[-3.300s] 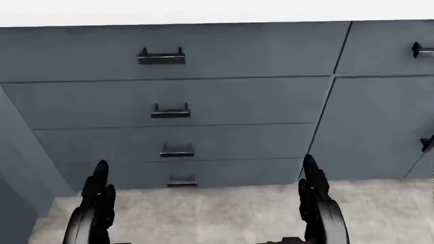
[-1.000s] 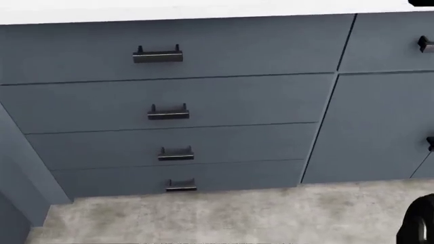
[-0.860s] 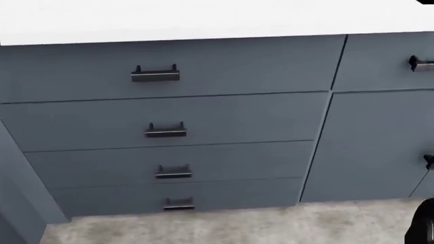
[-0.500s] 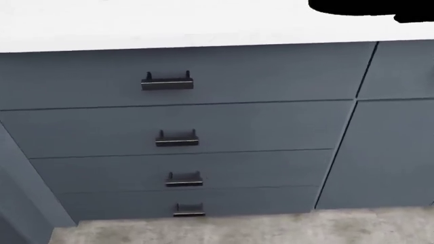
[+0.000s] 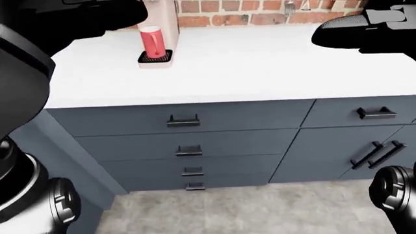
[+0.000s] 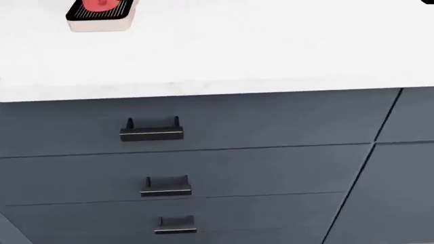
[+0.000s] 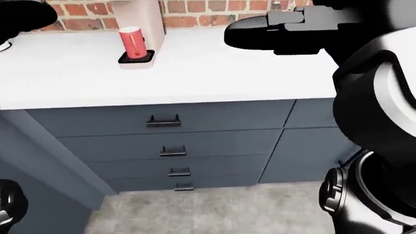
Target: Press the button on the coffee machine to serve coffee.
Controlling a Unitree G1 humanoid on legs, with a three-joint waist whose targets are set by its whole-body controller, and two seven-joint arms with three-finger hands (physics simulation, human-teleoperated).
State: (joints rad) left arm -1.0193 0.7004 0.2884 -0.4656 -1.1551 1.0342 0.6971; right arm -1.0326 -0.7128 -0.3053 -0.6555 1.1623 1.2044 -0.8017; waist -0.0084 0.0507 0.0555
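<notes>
1. Coffee machine [image 5: 162, 19] stands at the counter [image 5: 260, 63] top-left, by the brick wall, red cup [image 5: 151, 41] on its tray.
2. Rigid, likely light: press the button gently; button not visible.
3. Right hand [image 7: 260, 31] raised, left hand [image 5: 97, 19] too; finger state cannot be told.

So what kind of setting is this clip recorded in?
Most likely a simulated kitchen: a white countertop over grey drawers with black handles, a red brick wall behind it, and a coffee machine holding a red cup.
</notes>
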